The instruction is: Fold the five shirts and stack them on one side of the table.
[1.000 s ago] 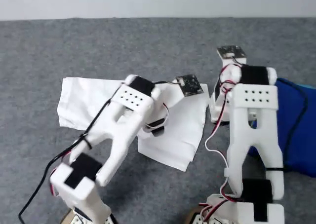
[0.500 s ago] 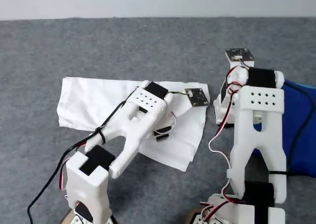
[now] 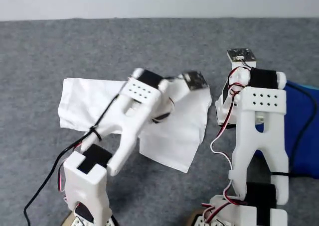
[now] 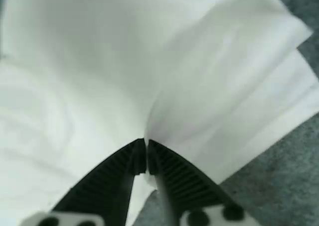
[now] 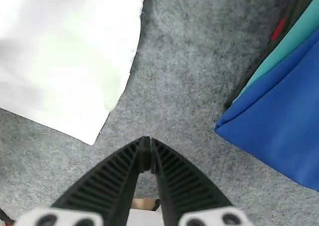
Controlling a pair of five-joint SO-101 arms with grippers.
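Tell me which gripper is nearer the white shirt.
Left. The left gripper is shut on a fold of the white shirt; the right gripper hangs shut over bare table between it and the blue shirt.

**Shirt mid-table, stack at the right edge**

The white cloth shirt (image 3: 84,104) lies centre-left on the grey felt-covered table (image 3: 149,42). The left gripper (image 4: 146,149) is over the shirt's right half, pinching a fold. The stack of folded blue and teal shirts (image 3: 313,136) lies at the table's right edge. The right gripper (image 5: 145,147), jaws together, hangs over bare table between shirt and stack.
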